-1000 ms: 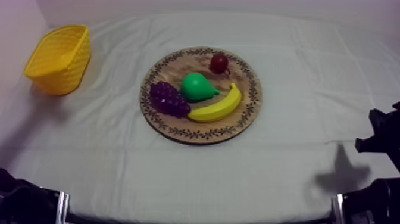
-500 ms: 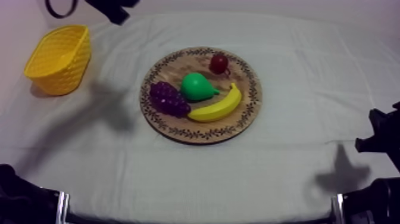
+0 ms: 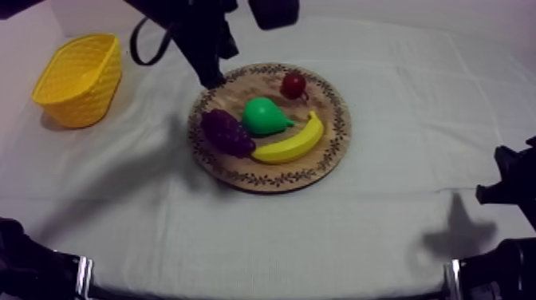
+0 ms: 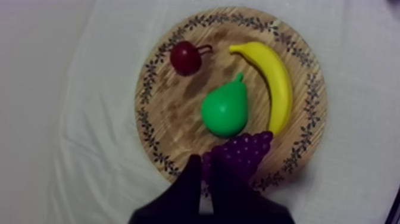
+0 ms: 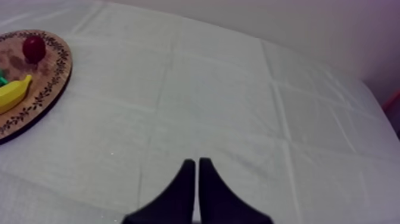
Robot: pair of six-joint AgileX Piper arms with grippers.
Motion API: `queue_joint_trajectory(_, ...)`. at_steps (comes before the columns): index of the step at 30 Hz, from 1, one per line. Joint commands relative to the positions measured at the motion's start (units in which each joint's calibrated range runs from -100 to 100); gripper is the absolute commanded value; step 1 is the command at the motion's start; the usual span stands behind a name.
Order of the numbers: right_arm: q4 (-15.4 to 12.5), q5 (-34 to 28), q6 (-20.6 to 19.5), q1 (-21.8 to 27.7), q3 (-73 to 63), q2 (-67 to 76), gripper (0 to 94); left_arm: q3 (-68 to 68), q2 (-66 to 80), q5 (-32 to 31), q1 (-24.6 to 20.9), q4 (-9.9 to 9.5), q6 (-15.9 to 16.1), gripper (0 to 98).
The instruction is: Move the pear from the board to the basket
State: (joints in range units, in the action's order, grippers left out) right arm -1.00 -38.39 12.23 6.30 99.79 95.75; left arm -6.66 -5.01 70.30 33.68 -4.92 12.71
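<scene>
Left pincer [image 4: 201, 170] is hanging above the far-left rim of the board [image 3: 335, 159]. Its fingers are lying together as a narrow wedge, gripping nothing. In the left wrist view the tips are sitting over the grapes [image 3: 226, 132] and the rim beside them. Pear [image 3: 266, 116] is lying on its side at the middle of the board, not yet picked, stalk pointing right toward the banana [image 3: 291, 142]. Grapes are lying just left of the pear. Banana is curving along its near-right side. Small red fruit [image 3: 293, 84] is sitting at the far side of the board, apart from the pear. Basket [image 3: 80, 78] is sitting at the far left of the desk [image 3: 399, 239], well apart from the board. Right pincer [image 5: 196, 170] is resting low at the near right, fingers together too, holding nothing, over bare desk well right of the board.
</scene>
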Motion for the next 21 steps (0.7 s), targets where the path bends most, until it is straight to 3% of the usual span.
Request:
queue_joint_trajectory(1,0.0,0.0,0.0,0.0,0.0,0.0,0.3,0.0,-1.2,0.2,0.1,-0.30,0.2,16.6)
queue_joint_trajectory(4,0.0,0.0,0.0,0.0,0.0,0.0,0.3,-0.3,-2.1,0.1,0.3,-0.84,0.5,37.5)
queue_joint_trajectory(7,0.0,0.0,0.0,0.0,0.0,0.0,0.3,-0.4,-3.0,0.6,0.3,-1.21,0.9,67.0)
queue_joint_trajectory(10,0.0,0.0,0.0,0.0,0.0,0.0,0.3,1.0,-4.6,2.6,0.3,-1.66,1.1,85.8)
queue_joint_trajectory(14,0.0,0.0,0.0,0.0,0.0,0.0,0.3,2.6,-6.4,4.5,0.0,-1.88,1.4,94.2)
queue_joint_trajectory(21,0.0,0.0,0.0,0.0,0.0,0.0,0.3,2.9,-9.2,4.1,-0.5,-1.83,1.9,96.7)
